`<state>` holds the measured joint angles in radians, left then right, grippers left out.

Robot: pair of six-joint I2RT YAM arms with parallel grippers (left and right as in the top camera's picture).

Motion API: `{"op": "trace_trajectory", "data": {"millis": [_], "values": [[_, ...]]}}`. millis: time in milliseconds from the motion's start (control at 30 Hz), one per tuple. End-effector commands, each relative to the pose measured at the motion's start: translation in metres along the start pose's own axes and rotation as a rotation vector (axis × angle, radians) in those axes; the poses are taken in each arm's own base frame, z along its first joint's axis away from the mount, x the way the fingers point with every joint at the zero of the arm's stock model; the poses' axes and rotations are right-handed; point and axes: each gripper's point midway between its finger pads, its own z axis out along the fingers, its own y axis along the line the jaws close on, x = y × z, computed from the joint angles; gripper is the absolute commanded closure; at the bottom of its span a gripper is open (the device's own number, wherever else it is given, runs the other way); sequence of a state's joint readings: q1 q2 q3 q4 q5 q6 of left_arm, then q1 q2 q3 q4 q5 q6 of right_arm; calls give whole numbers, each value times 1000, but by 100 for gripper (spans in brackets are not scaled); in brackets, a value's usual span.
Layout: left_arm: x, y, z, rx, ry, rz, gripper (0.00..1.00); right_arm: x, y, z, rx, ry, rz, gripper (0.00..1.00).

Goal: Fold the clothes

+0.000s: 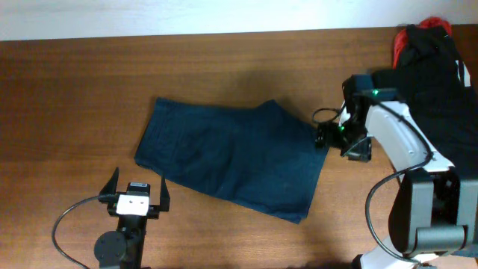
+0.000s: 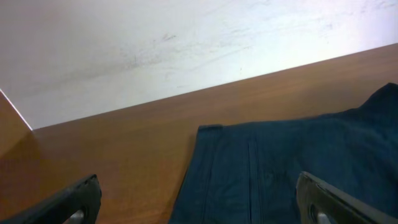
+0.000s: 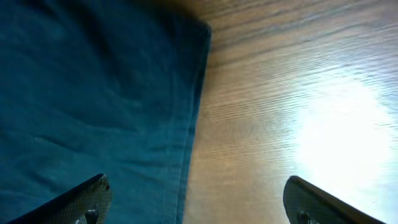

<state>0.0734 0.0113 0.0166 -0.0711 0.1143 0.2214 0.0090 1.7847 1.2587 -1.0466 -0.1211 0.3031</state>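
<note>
At the right edge of the shorts [image 1: 231, 161], the right gripper [image 3: 198, 186] hangs low, jaws wide and empty, straddling the hem where cloth meets table [image 3: 298, 93]. Off the lower-left corner the left gripper [image 1: 138, 190] stands equally wide, holding nothing. Shorts lie spread mid-table; a black-and-red pile [image 1: 433, 60] sits at the far right, beside the right arm. Judged step: seizing the right edge for a fold. Next move calls for lowering, closing on the hem and carrying it leftward.
</note>
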Motion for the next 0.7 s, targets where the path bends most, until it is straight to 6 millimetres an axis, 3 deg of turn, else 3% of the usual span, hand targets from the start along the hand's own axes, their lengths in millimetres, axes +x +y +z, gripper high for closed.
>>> {"op": "trace_trajectory", "data": {"millis": [0, 400, 467, 533, 667], "values": [[3, 1, 0, -9, 5, 12, 1, 12, 5, 19, -53, 22, 24, 11], [3, 1, 0, -9, 5, 12, 1, 28, 29, 53, -119, 10, -54, 22], [3, 1, 0, -9, 5, 12, 1, 27, 30, 53, -122, 2, -57, 29], [3, 1, 0, -9, 5, 12, 1, 25, 31, 53, -125, -6, -59, 42], [3, 1, 0, -9, 5, 12, 1, 22, 33, 53, -130, -20, -62, 45]]}}
